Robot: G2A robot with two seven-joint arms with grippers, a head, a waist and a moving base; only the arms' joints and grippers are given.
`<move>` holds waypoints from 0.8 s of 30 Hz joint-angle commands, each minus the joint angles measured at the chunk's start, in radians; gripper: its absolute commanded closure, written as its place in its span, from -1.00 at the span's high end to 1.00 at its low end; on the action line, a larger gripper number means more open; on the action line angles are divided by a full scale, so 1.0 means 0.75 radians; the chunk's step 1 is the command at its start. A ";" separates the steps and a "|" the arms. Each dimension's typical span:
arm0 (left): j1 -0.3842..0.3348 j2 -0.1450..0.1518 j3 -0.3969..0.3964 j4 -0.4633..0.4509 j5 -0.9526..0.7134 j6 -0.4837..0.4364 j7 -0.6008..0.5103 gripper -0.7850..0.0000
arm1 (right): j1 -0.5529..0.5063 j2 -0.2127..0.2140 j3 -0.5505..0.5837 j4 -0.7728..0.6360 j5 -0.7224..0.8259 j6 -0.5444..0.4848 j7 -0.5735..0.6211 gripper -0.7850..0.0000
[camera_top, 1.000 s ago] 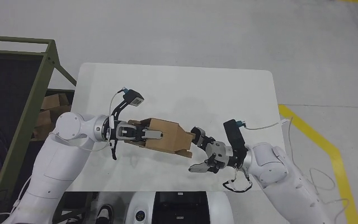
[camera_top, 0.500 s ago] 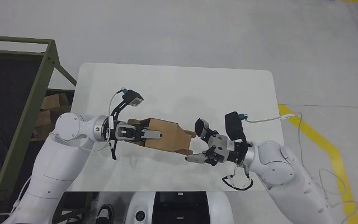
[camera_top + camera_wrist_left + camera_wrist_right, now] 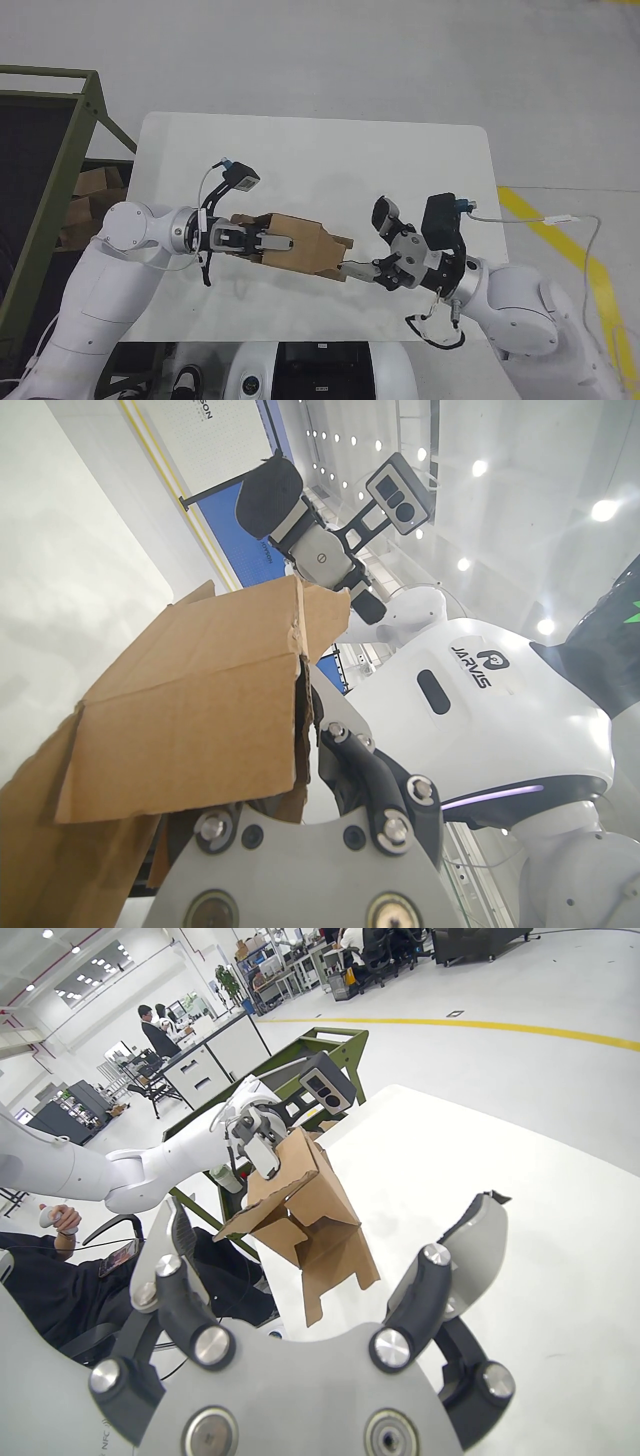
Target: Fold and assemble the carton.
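The left gripper [image 3: 262, 241] is clamping one end of the carton [image 3: 295, 243] over the table [image 3: 400, 160]. The right gripper [image 3: 367, 240] is hanging wide open just beyond the loose flaps [image 3: 338, 256]. Light, easily creased cardboard, I'm guessing; a flap edge looks best to pinch.

The left hand [image 3: 312, 745] is gripping the brown carton [image 3: 185, 710] by its near edge, while the right hand [image 3: 320, 552] is hovering at the carton's far end, fingers spread wide.
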 commanded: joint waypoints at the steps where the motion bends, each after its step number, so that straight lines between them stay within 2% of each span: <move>1: -0.002 0.000 -0.001 -0.004 -0.003 -0.009 -0.002 -1.00 | -0.001 0.001 0.007 -0.008 0.005 0.012 0.012 1.00; 10: 0.013 0.002 -0.023 -0.018 -0.007 -0.043 -0.015 -1.00 | -0.001 0.003 0.000 0.038 0.026 0.007 0.066 1.00; 18: 0.031 0.004 -0.040 -0.040 -0.024 -0.067 -0.023 -1.00 | -0.018 0.004 0.011 0.128 0.057 -0.031 0.038 1.00; 24: 0.031 0.003 -0.035 -0.046 -0.016 -0.063 -0.017 -1.00 | -0.044 0.005 0.024 0.125 0.035 -0.051 -0.011 1.00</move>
